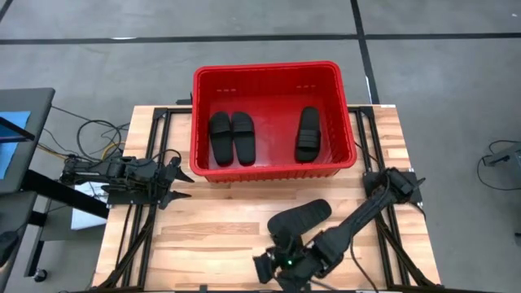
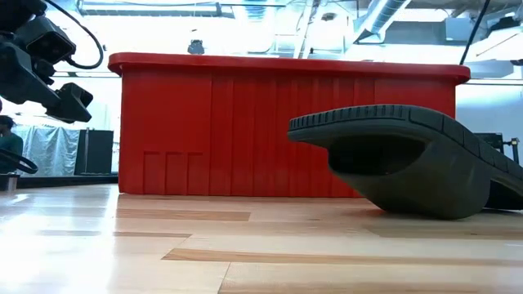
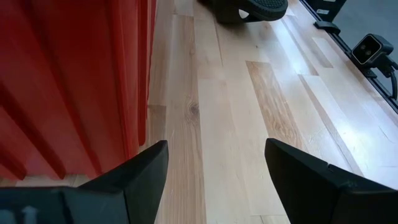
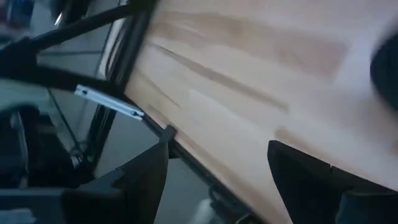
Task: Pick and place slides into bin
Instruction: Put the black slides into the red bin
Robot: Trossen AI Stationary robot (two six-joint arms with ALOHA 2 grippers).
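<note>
R gripper (image 1: 262, 268) sits at the table's (image 1: 212, 236) near edge, jaws wide, holding nothing. Just beyond it, one slide (image 1: 299, 218) lies on the wood, apart from the fingers. L gripper (image 1: 181, 184) waits at the left, just outside the bin's near-left corner, jaws wide, empty. Farther back, bin (image 1: 203, 122) holds 3 slides: a pair (image 1: 232, 137) on its left side, a single (image 1: 308, 133) towards its right.

A lab or workshop: grey concrete floor (image 1: 244, 49), exposed ceiling ducts (image 2: 392, 12), wooden bench (image 1: 220, 236) on black framing.
</note>
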